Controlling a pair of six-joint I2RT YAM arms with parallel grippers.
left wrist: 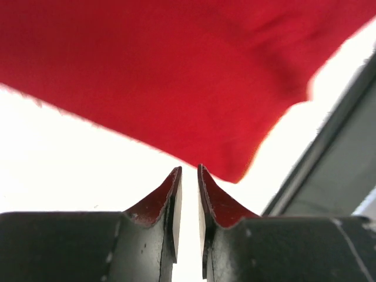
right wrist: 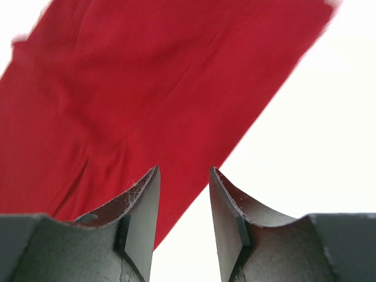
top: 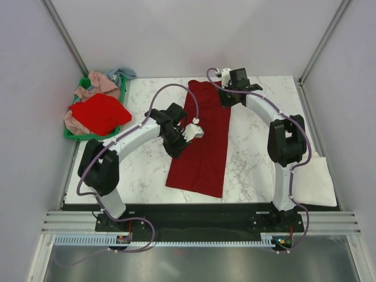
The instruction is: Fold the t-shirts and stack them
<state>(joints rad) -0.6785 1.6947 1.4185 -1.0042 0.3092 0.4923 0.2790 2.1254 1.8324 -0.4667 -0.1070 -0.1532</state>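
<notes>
Left wrist: left pincer (left wrist: pixel 189 171) nearly shut, empty.

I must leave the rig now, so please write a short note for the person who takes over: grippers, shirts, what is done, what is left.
Left gripper: nearly shut, empty, over the dark red shirt's left edge.
Right gripper: open, empty, at the shirt's far right corner.
The dark red shirt lies on the table as a long narrow strip.
A bright red shirt and others sit piled in the green crate.
A cream-white cloth lies at the table's right edge.
Done: lengthwise fold. Left: fold it short, stack it, then do the crate shirts.
</notes>
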